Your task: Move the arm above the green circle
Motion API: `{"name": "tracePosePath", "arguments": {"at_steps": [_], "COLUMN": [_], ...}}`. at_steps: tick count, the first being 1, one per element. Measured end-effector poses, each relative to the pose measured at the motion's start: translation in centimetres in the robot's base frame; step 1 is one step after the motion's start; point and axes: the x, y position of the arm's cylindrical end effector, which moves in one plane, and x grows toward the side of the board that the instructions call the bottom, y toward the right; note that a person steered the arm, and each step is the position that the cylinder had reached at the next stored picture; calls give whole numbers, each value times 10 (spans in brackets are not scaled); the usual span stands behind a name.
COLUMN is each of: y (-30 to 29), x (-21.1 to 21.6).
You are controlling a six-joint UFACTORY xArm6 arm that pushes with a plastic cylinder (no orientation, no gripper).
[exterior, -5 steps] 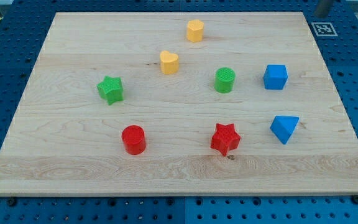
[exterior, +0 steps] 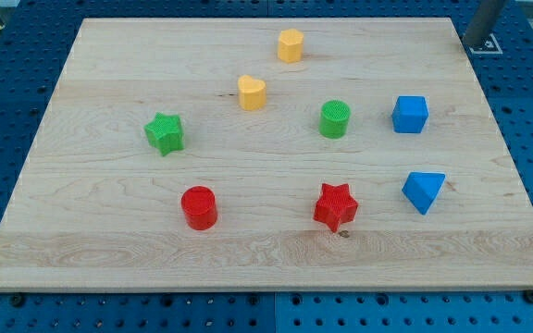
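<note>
The green circle (exterior: 335,118) stands on the wooden board (exterior: 109,240), right of the middle. My rod comes in at the view's top right corner, and my tip (exterior: 476,43) rests just past the board's top right corner. The tip is far up and to the right of the green circle and touches no block. The blue cube (exterior: 410,114) lies between the two, just right of the green circle.
A yellow heart (exterior: 252,92) and another yellow block (exterior: 290,45) sit above and left of the green circle. A green star (exterior: 165,133) is at the left. A red cylinder (exterior: 198,207), a red star (exterior: 335,205) and a blue triangular block (exterior: 423,191) lie lower down.
My rod has come further into view at the top right corner, moving downward and covering the marker there. No block has moved.
</note>
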Motion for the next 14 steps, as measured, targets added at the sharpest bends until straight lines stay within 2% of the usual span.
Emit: {"name": "tracePosePath", "arguments": {"at_steps": [2, 3, 5, 6, 7, 8, 9, 10, 11, 12, 14], "y": [-10, -36, -51, -108, -199, -230, -230, -239, -247, -280, -294], "x": [7, 23, 23, 24, 24, 9, 4, 25, 27, 11, 10]}}
